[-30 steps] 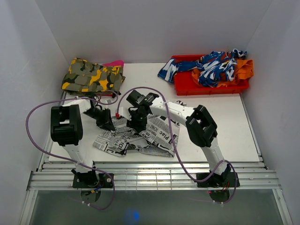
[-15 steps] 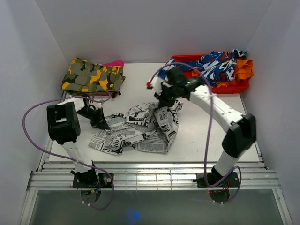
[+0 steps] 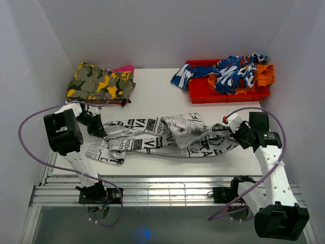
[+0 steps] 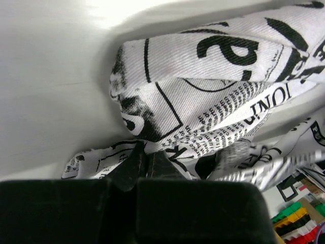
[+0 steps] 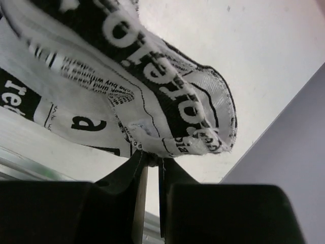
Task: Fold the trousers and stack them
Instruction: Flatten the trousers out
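Across lower centre: trousers (image 3: 167,137), lately bunched, now stretched along surface (image 3: 162,96); left pincer (image 3: 100,133), right pincer (image 3: 235,138) each clamped on one end; likely ready for folding.

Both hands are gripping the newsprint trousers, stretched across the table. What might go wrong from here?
1. Slip: the left hand and right hand each pinch only a thin bit of the trousers near the cloth's ends. More pulling may tug an end free.
2. Bad fold: the middle of the cloth is bunched into a twisted hump rather than lying flat, so folding now would likely trap creases and give an uneven stack.
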Controlling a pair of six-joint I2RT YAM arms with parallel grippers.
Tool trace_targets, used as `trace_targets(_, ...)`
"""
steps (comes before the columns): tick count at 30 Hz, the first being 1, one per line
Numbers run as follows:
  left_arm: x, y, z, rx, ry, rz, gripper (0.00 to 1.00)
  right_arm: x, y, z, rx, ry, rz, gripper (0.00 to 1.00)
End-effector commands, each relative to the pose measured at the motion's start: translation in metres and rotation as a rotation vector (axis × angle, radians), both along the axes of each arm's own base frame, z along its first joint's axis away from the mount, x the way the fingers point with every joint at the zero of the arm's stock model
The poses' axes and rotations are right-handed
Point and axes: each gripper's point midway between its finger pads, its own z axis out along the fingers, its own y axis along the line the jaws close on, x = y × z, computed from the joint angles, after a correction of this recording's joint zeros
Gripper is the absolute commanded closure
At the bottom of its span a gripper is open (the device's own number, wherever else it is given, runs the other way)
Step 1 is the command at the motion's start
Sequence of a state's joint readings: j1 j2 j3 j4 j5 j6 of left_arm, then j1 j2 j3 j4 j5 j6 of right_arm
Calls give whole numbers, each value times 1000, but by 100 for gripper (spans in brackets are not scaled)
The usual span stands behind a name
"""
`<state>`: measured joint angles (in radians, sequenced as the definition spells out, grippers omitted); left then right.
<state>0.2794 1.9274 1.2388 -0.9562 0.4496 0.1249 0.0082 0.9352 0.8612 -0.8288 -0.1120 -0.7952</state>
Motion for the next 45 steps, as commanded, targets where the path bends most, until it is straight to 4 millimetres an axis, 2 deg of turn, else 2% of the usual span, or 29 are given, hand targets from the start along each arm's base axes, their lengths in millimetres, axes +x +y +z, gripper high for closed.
trace_targets(1, 17, 58, -14, 213, -46, 2, 100, -25, -32, -16, -155, 15, 28, 92)
trace_targets(3, 19, 66, -15, 233, -43, 6, 100, -38, -43, -25, -205, 27, 26, 92)
trace_targets(4, 23, 70, -12, 241, -51, 8, 100, -48, -47, -39, -212, 68, 23, 92)
trace_targets(7, 29, 78, -7, 263, -62, 5, 100, -69, -58, -60, -267, 138, 23, 92)
trace_targets(8, 30, 80, -5, 270, -70, 1, 100, -73, -58, -63, -270, 158, 30, 89)
trace_targets(9, 32, 79, -3, 266, -81, -7, 100, -74, -57, -62, -265, 164, 31, 76)
trace_targets(10, 33, 79, -1, 261, -91, -14, 100, -72, -52, -59, -239, 157, 48, 40)
trace_targets(11, 34, 78, 2, 258, -99, -15, 100, -62, -48, -43, -215, 113, 54, 23)
trace_targets(12, 34, 74, 7, 237, -119, -30, 100, -59, -42, -34, -187, 104, 65, 9)
trace_targets(13, 35, 71, 10, 222, -132, -38, 99, -54, -30, -24, -128, 85, 98, 2)
trace_targets(14, 35, 69, 12, 215, -139, -38, 97, -41, -26, -2, -102, 55, 109, 2)
trace_targets(16, 35, 63, 21, 188, -166, -51, 92, -35, -14, 18, -31, 66, 130, 2)
trace_targets(17, 34, 63, 22, 188, -168, -51, 87, -28, -1, 22, 59, 100, 141, 2)
trace_targets(18, 33, 62, 23, 186, -167, -51, 86, -12, 6, 53, 95, 45, 150, 2)
trace_targets(19, 32, 61, 25, 183, -171, -53, 85, -13, 24, 62, 182, 68, 189, 7)
trace_targets(20, 30, 60, 24, 182, -165, -55, 84, 0, 36, 76, 232, 77, 190, 10)
trace_targets(21, 28, 60, 23, 185, -160, -54, 83, 3, 47, 77, 256, 98, 203, 12)
trace_targets(22, 27, 61, 22, 189, -157, -57, 83, -1, 77, 76, 245, 127, 297, 15)
trace_targets(24, 23, 60, 19, 190, -143, -53, 81, 0, 109, 68, 244, 146, 352, 15)
trace_targets(25, 22, 60, 18, 189, -141, -52, 80, -13, 134, 57, 220, 175, 431, 15)
trace_targets(26, 21, 59, 17, 184, -134, -47, 80, -14, 150, 53, 227, 185, 461, 15)
trace_targets(27, 19, 58, 16, 183, -130, -44, 79, -31, 173, 47, 235, 238, 510, 15)
trace_targets(30, 17, 56, 16, 177, -123, -36, 76, -44, 196, 38, 258, 284, 557, 8)
trace_targets(34, 8, 53, 9, 170, -106, -24, 72, -83, 232, 22, 264, 392, 656, 2)
trace_targets(37, 6, 50, 8, 164, -107, -11, 71, -97, 255, 17, 292, 429, 694, 4)
trace_targets(40, 5, 46, 8, 144, -111, 2, 71, -97, 269, 5, 311, 481, 653, 9)
trace_targets(43, 5, 42, 10, 135, -132, 17, 71, -95, 274, -11, 280, 525, 577, 10)
trace_targets(45, 0, 39, 6, 127, -134, 19, 71, -98, 280, -15, 277, 553, 555, 11)
